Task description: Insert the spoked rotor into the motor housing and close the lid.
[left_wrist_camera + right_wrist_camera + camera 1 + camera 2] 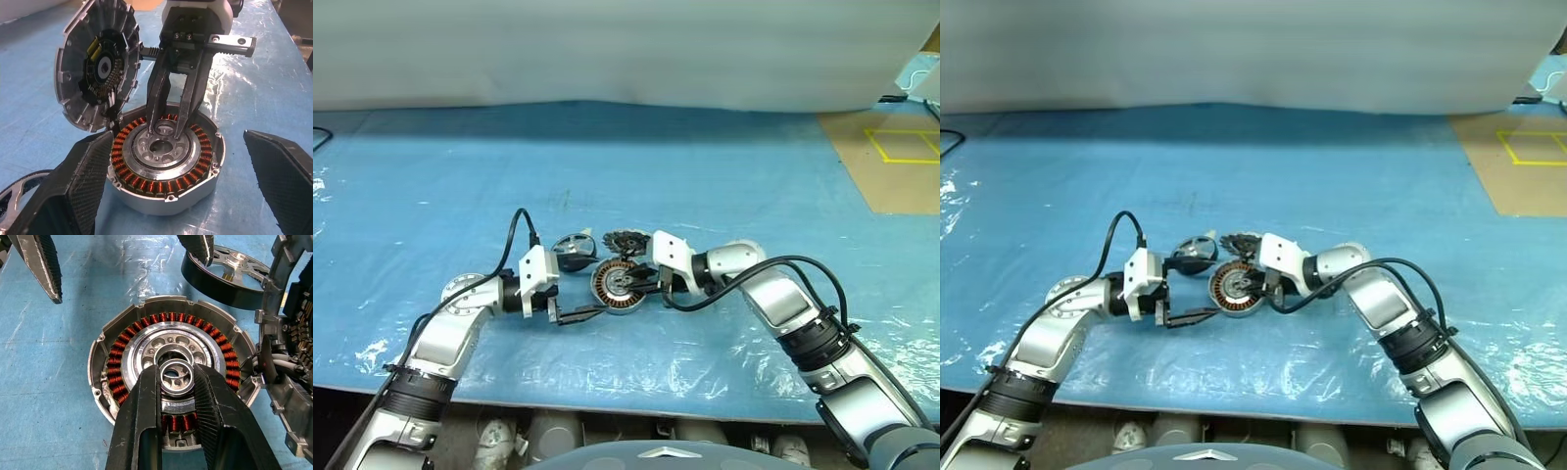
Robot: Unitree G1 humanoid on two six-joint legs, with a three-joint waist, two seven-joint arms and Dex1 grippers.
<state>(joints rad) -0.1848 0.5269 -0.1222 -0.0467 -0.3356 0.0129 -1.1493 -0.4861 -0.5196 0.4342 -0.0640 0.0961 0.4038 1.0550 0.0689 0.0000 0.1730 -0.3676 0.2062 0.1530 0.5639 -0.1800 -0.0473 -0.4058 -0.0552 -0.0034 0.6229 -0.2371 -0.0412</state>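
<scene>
Motor housing (168, 382) waits open: your right tool (178, 382) pinches a small ring over its hub to seat it, left tool (176, 181) spread wide.

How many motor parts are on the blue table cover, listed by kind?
Motor housing with copper windings: 1
Spoked rotor: 1
Lid with toothed rim, standing open beside the housing: 1
Small silver ring held in the right hand: 1
Total: 4

Crinkled blue plastic sheet (705, 176), brown cardboard (891, 166) with yellow tape (901, 145)
</scene>
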